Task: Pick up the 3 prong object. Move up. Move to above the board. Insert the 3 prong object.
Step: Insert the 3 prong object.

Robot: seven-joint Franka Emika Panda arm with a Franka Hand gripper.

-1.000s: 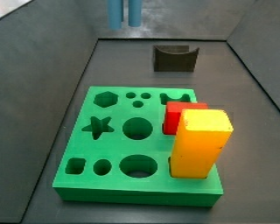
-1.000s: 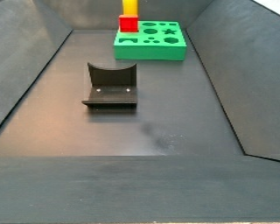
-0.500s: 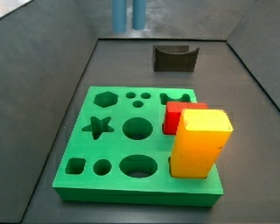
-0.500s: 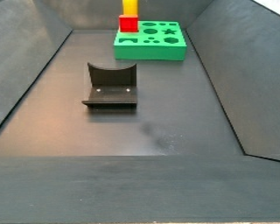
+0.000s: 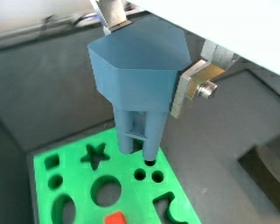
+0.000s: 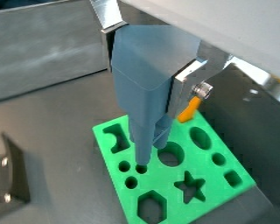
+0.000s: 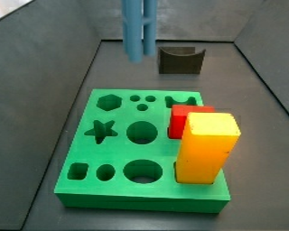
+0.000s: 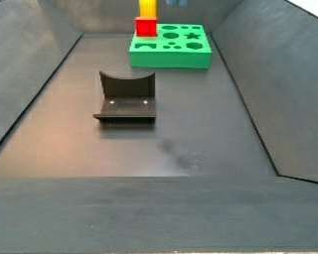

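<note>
The 3 prong object (image 5: 136,68) is a blue piece with a hexagonal head and thin legs. My gripper (image 5: 149,57) is shut on its head, with a silver finger on each side, as both wrist views show (image 6: 149,48). The legs point down and hang above the green board (image 5: 70,168), over its small round holes. In a side view only the blue legs (image 7: 137,29) show, hanging from the top edge above the far end of the board (image 7: 116,153). The other side view shows the board (image 8: 171,60) far off and just the tips of the blue legs at the top edge, but not the gripper.
A tall yellow block (image 7: 208,146) and a red block (image 7: 181,120) stand in the board's right side. The dark fixture (image 7: 180,59) stands on the grey floor beyond the board and also shows in a side view (image 8: 126,96). Grey walls close in the bin.
In the side view the blue legs now reach much further down from the top edge than before. The board and the blocks have not moved.
</note>
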